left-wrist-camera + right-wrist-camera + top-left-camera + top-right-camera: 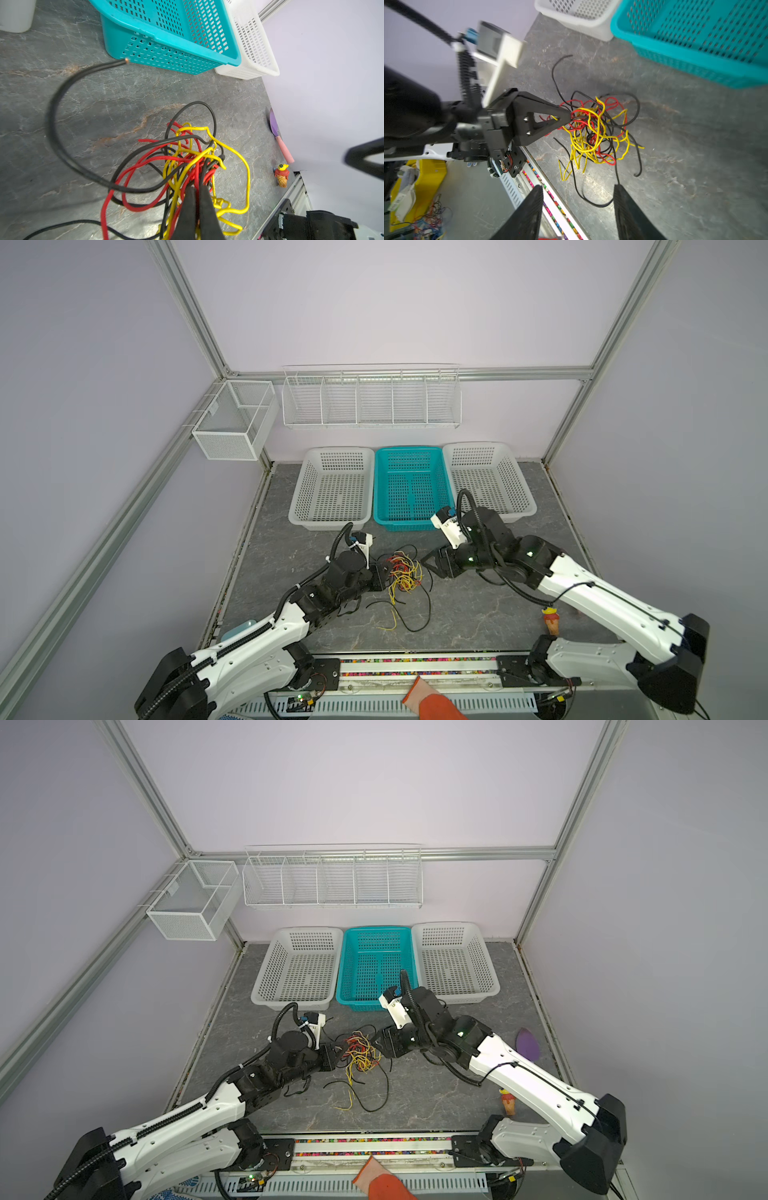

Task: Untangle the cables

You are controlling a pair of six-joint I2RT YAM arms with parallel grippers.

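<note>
Pulling one strand clear of the knot looks like the step in hand, and doing it well depends on the two tools sharing the work. The cables (pixel 402 574) lie in a loose heap of black, red and yellow on the grey surface (pixel 478 614), in front of the teal basket (pixel 399 526) and between the arms, with a few black and yellow ends trailing toward the near edge. The left tool (pixel 568 116) is pinched tight on one side of the heap, with several strands gripped at its tip, so it serves as the anchor. The right tool (pixel 578 187) stands wide with nothing in it, just beside the heap on the opposite side. In the right wrist view a black loop (pixel 600 205) runs across the gap of its parted jaws, though I cannot tell whether it touches them. A good next move, I judge, takes only that outlying black strand near its free end, closes gently and draws it slowly away from the anchor, low over the surface. Grabbing into the dense middle would likely tighten the crossings or drag the whole heap along.
</note>
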